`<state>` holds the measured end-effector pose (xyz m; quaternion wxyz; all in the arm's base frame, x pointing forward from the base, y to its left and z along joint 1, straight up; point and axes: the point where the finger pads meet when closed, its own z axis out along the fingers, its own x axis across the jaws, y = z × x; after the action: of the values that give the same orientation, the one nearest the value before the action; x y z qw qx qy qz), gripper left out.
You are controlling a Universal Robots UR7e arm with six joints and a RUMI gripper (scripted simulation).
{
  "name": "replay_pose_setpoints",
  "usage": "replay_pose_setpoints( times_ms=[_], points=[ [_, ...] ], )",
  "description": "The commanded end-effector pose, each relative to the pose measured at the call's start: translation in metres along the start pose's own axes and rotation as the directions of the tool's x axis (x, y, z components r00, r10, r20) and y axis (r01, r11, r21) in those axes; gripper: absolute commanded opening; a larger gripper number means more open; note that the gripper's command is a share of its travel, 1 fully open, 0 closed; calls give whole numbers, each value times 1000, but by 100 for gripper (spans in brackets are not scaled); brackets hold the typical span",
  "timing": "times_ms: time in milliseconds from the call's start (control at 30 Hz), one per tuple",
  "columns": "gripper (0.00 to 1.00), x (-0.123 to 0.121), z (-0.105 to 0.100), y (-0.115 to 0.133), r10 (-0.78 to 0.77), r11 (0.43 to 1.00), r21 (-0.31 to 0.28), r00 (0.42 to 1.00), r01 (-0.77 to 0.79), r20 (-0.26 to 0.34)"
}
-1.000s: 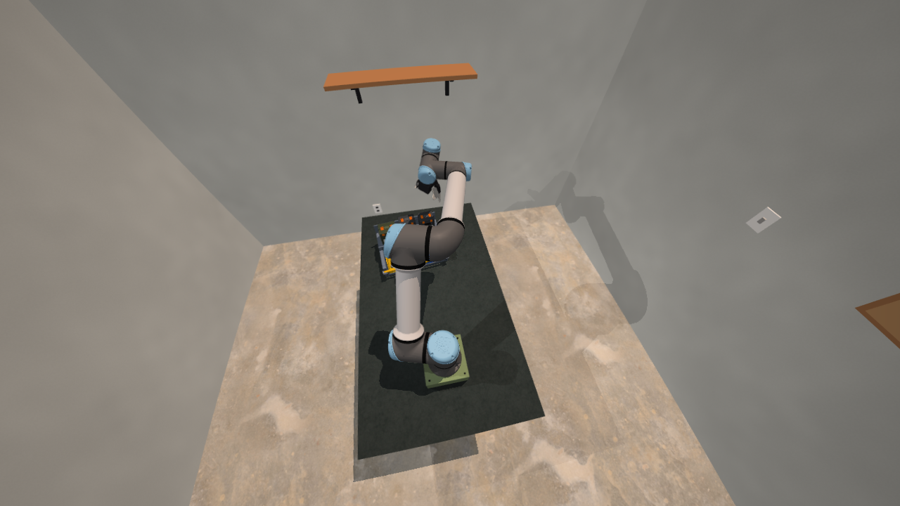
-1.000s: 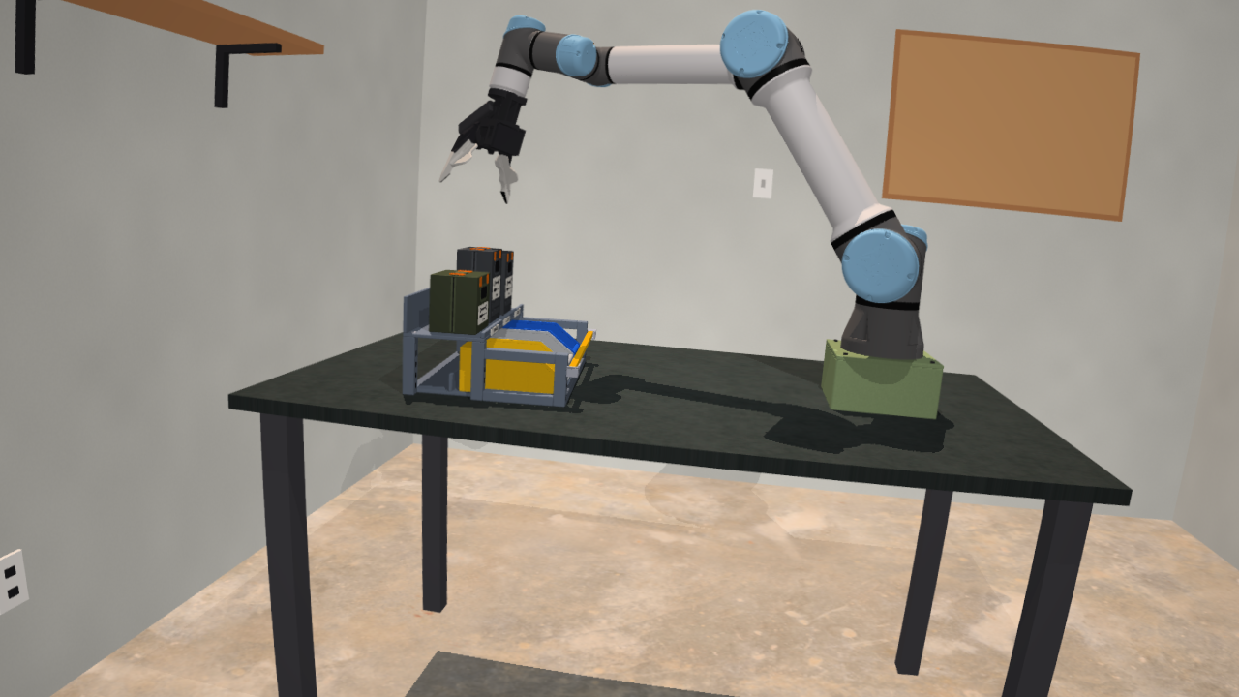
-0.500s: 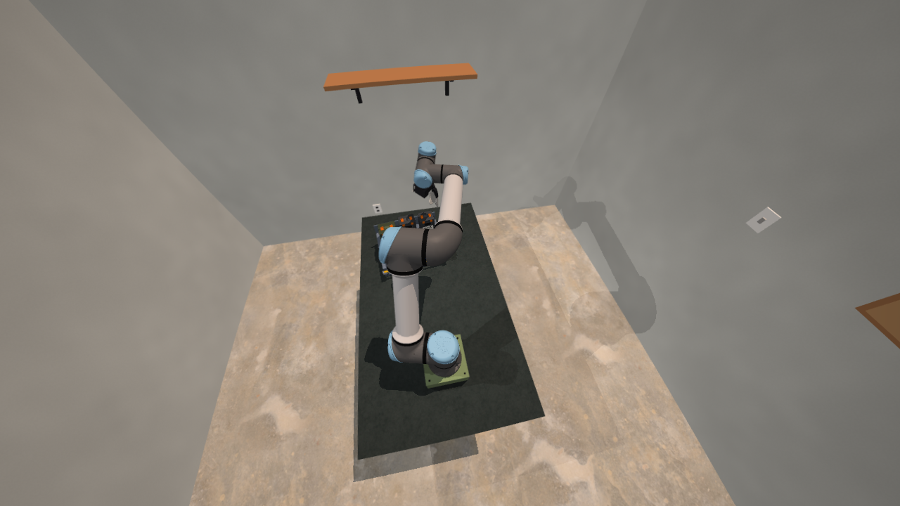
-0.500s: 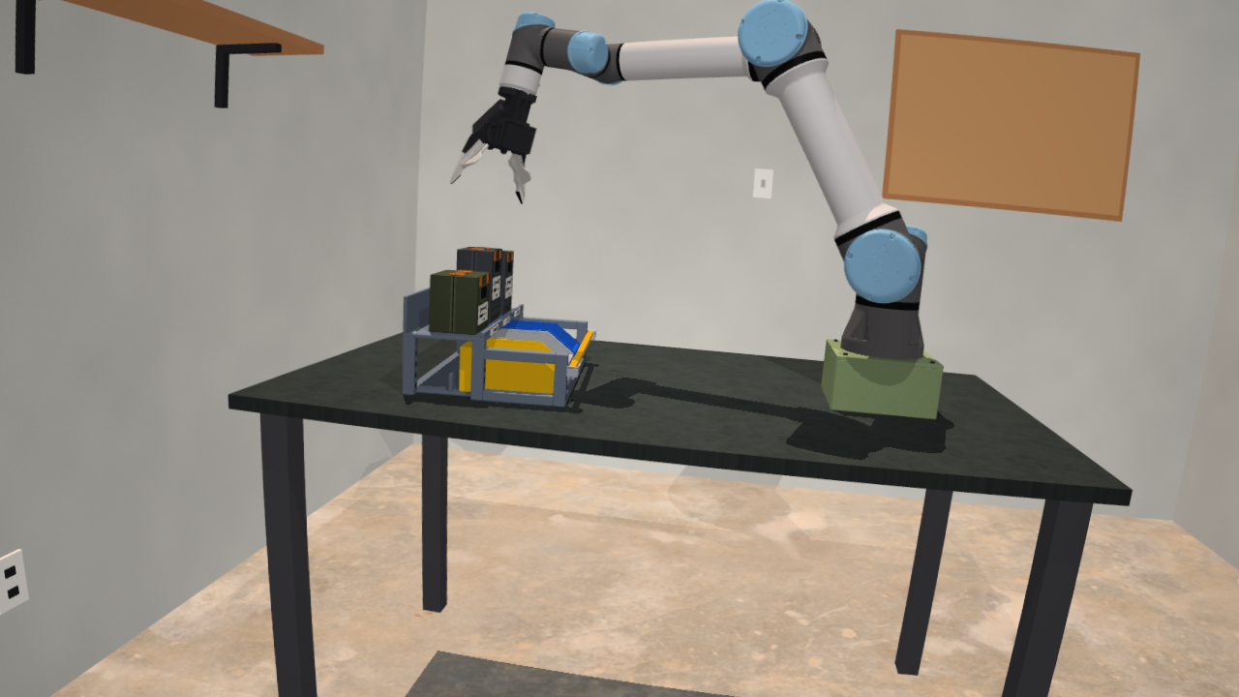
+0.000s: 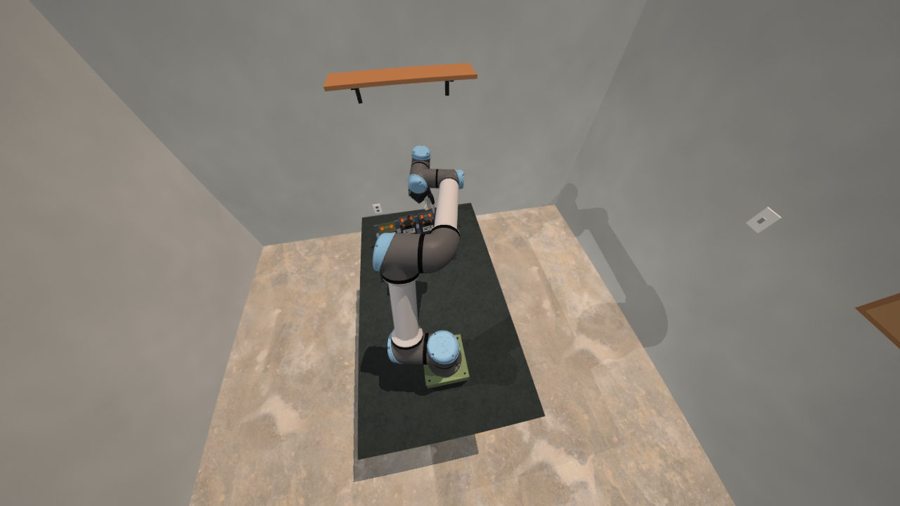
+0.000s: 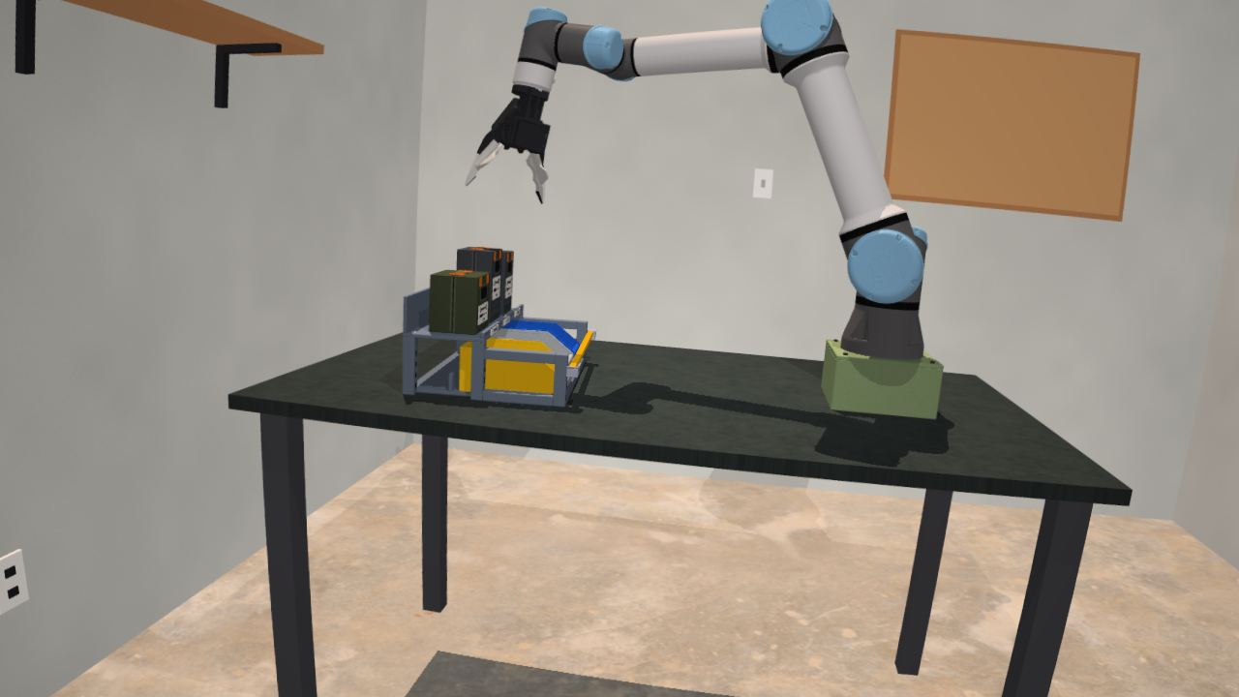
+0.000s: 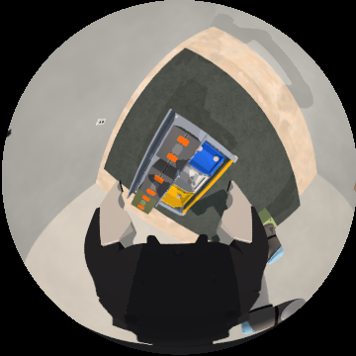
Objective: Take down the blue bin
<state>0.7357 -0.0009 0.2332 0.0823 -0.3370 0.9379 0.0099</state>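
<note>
The blue open bin sits in the lower level of a small grey shelf rack at the far end of the black table; a small part shows inside it. In the side view only its blue rim shows behind a yellow bin. A grey bin sits between the blue and yellow bins. My gripper is open and empty, high above the rack, fingers pointing down. In the wrist view the fingers frame the rack from above.
Several dark boxes with orange tabs stand on the rack's top level. The arm's green base stands on the table's other end. A wooden wall shelf hangs high above. The wall lies close behind the rack.
</note>
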Motion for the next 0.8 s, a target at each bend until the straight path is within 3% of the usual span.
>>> replay_pose_setpoints(
  times_ms=[0, 767],
  points=[
    [100, 11, -4, 22, 64, 998, 6, 998, -64, -17],
    [100, 47, -13, 92, 270, 963, 20, 959, -269, -83]
  ],
)
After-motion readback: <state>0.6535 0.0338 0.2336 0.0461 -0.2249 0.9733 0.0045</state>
